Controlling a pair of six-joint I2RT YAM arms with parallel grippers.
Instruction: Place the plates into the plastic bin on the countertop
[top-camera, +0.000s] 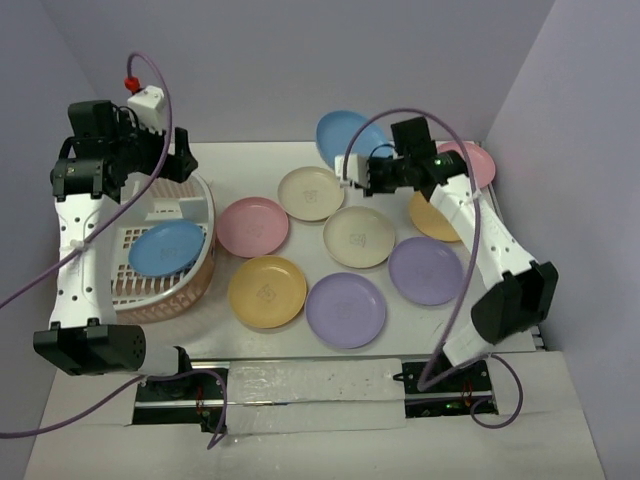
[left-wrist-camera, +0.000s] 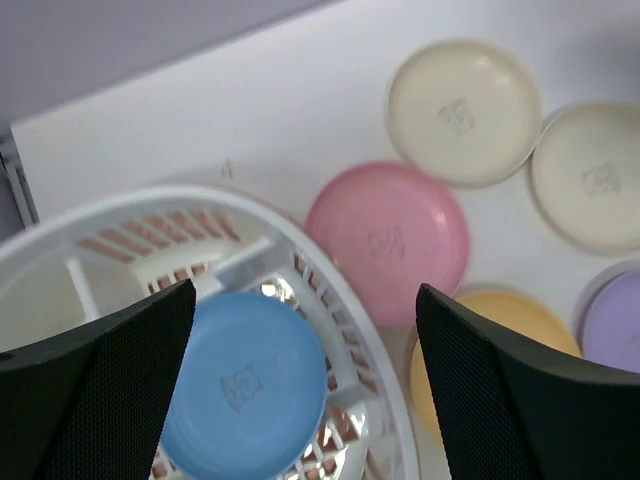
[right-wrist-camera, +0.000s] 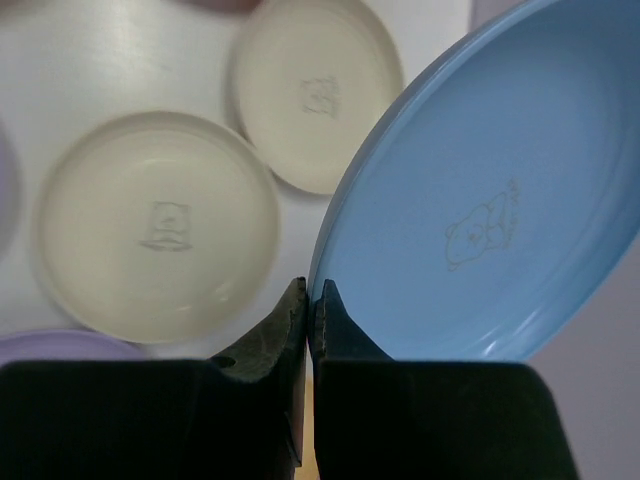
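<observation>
Progress check: one pastel blue round plastic plate (top-camera: 167, 247) already lies flat in the white and pale-pink slotted plastic bin (left-wrist-camera: 120, 208) at the left of the plain white countertop (top-camera: 250, 165). A second blue plate (right-wrist-camera: 480, 200) is up off the surface over the far middle, tilted on edge. The right gripper (right-wrist-camera: 310, 300) has its jaws pinched tight on that plate's rim. So by my count that's one in, one lifted, and eight left lying flat. Those are a pink plate (top-camera: 253, 226) just beside the bin, two cream plates (top-camera: 311, 193) (top-camera: 359, 236), a yellow-orange plate (top-camera: 267, 291) and two lilac plates (top-camera: 346, 309) (top-camera: 425, 270). Another yellow-orange one (top-camera: 428, 222) and another pink one (top-camera: 478, 165) sit at the far right, partly hidden by the right arm (top-camera: 480, 240). The left gripper (left-wrist-camera: 305, 290) is spread wide with nothing in it, hanging over the bin's far side. Room-wise, the plates are packed close, with the two cream rims looking like they touch, so finger space between them is tight. The bin is wider than a plate and there's bare grid on the far side of the blue one. I'd guess the held plate has to clear the raised rim and avoid the left gripper parked above. The lilac-grey walls (top-camera: 560, 120) close in at the far and right sides.
</observation>
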